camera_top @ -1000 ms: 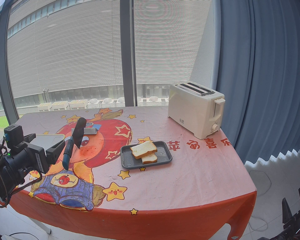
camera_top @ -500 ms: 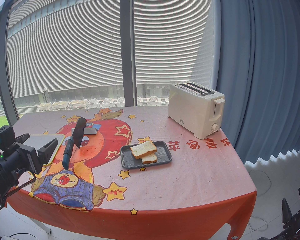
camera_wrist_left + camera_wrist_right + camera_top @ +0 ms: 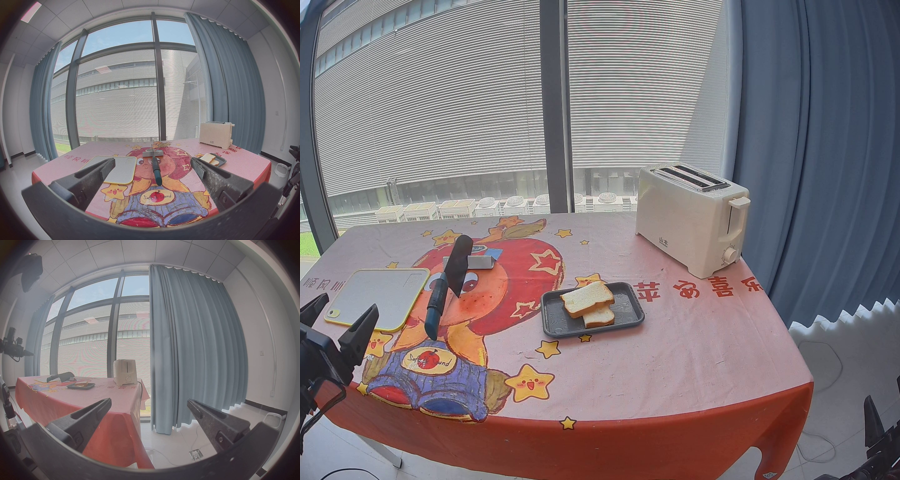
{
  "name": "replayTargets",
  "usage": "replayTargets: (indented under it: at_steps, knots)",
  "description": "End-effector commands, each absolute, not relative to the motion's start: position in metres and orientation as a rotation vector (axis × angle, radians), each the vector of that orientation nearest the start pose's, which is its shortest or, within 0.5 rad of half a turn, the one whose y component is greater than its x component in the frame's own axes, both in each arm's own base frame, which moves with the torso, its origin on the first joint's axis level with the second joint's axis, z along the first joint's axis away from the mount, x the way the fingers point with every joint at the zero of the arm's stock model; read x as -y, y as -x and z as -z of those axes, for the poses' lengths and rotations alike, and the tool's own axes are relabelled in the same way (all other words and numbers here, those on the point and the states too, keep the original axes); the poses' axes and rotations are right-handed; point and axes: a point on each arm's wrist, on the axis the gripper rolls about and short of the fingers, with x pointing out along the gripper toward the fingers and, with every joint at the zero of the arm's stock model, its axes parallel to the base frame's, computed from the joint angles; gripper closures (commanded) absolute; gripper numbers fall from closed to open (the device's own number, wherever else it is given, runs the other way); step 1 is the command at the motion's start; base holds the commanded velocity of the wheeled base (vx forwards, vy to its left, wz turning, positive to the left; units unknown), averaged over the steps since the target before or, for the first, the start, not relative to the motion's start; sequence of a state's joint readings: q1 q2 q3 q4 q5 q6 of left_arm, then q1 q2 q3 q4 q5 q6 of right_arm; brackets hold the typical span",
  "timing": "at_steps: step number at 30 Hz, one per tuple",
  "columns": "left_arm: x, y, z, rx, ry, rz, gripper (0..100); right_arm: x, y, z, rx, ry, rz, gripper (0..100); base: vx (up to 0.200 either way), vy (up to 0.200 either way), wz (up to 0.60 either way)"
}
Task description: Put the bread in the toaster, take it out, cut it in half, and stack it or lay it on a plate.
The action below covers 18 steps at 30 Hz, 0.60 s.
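Wide open and empty at the left gripper (image 3: 339, 315), off the near left corner of the red cartoon tablecloth (image 3: 675, 356). Likewise gaping, holding nothing, at the right gripper (image 3: 149, 403), low off the right side. Farther on the cloth: cutting board (image 3: 378, 289), knife (image 3: 440, 290), two bread slices (image 3: 587, 299) on a dark tray (image 3: 552, 324), toaster (image 3: 690, 219) far right. Behind: window (image 3: 425, 106), blue curtain (image 3: 819, 156).

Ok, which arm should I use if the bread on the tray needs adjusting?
Left, probably: left claw sits open at the table edge facing the bread; right claw hangs low beyond the table's corner, farther off.

Bread (image 3: 588, 300) on tray (image 3: 553, 320), toaster (image 3: 690, 219) behind, knife (image 3: 440, 287) left
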<state>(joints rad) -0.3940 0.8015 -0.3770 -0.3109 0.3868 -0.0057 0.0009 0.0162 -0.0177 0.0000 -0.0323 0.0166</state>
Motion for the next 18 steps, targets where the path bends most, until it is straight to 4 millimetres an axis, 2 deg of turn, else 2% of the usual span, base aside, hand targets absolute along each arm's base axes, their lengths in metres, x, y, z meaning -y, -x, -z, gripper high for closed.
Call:
replayTargets:
  at_steps: [1, 18]
  knots:
    - [0.017, -0.063, -0.197, -0.058, -0.015, -0.002, 0, 0.001, 0.023, -0.076, 0.002, -0.017, 0.031, 0, 0.000, 0.000, 0.00]
    - [0.004, -0.035, -0.175, -0.004, 0.018, -0.049, 0, 0.001, 0.023, -0.076, 0.002, -0.017, 0.031, 0, 0.000, 0.000, 0.00]
